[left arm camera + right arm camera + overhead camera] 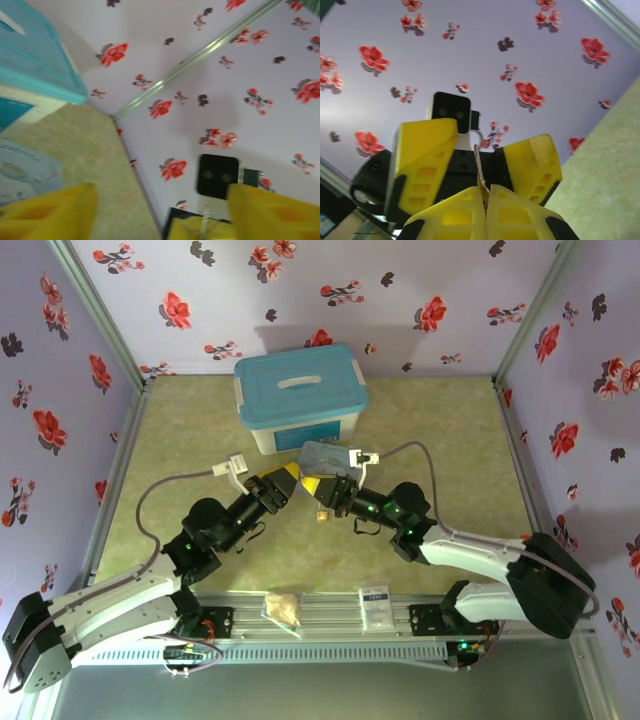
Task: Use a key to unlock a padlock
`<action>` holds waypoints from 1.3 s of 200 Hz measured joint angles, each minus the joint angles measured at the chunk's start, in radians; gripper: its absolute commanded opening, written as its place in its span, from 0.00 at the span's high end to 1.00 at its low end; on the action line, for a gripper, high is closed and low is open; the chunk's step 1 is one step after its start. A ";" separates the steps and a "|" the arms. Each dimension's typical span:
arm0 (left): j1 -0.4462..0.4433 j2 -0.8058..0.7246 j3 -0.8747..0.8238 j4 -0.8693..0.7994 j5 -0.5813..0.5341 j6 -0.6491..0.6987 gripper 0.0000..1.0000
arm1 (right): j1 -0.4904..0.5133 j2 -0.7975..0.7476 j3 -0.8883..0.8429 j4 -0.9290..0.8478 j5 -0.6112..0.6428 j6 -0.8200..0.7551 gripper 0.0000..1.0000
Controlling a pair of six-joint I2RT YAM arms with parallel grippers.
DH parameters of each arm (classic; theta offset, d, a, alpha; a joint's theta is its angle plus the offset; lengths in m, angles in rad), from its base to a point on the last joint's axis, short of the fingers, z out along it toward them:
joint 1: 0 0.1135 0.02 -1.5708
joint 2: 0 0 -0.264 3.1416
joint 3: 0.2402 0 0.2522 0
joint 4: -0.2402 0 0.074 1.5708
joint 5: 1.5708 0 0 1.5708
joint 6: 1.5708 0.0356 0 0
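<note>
My right gripper (485,194) is shut on the key (478,161), a slim metal blade sticking up from between its yellow pads. My left gripper (161,200) faces it with its jaws open. Its two yellow fingers (425,155) stand either side of the key without touching it. In the top view both grippers meet nose to nose at mid-table, the left gripper (283,481) and the right gripper (323,490). Just in front of them a small brass piece, seemingly the padlock (322,513), lies on the mat.
A light-blue cartoon tin (322,455) lies right behind the grippers. A white box with a blue lid (300,395) stands at the back. On the front rail (330,625) sit a small bag (283,608) and a white packet (375,602). Flowered walls enclose the mat.
</note>
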 measured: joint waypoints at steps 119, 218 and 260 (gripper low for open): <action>0.100 0.281 0.263 -0.547 0.144 0.300 0.22 | -0.055 -0.167 0.115 -1.086 0.394 -0.233 1.00; 0.113 0.710 0.255 -0.436 0.299 0.353 0.39 | -0.055 -0.180 0.061 -1.201 0.522 -0.232 1.00; 0.115 0.795 0.261 -0.397 0.298 0.353 0.40 | -0.055 -0.178 0.038 -1.198 0.529 -0.229 1.00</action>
